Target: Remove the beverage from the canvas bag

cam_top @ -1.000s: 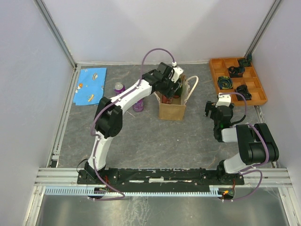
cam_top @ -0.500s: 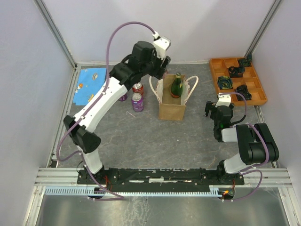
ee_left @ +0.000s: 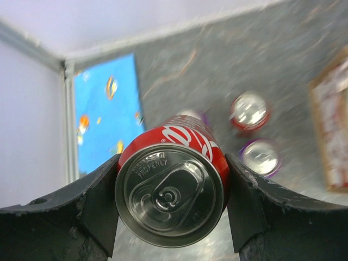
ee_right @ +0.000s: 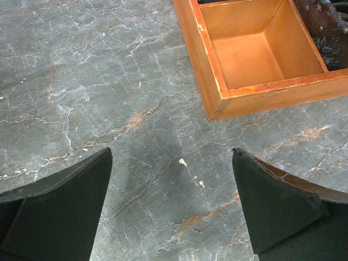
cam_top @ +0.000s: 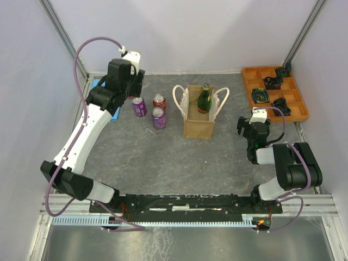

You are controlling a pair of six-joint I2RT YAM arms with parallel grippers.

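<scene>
The tan canvas bag with white rope handles stands upright at the table's middle back, and its edge shows in the left wrist view. A green glass bottle stands inside it. My left gripper is high over the back left, well left of the bag. It is shut on a red cola can, gripped by its sides between both fingers. My right gripper is open and empty just above the table, right of the bag; the right wrist view shows only bare tabletop between its fingers.
Three cans stand left of the bag: a red one and two purple ones. A blue patterned cloth lies at the back left. An orange compartment tray holding dark objects sits at the back right, its corner close to my right gripper.
My left arm rose from the bag's mouth and swung left to above the blue cloth, carrying the red can. The green bottle in the bag came into view. The right arm stayed still.
</scene>
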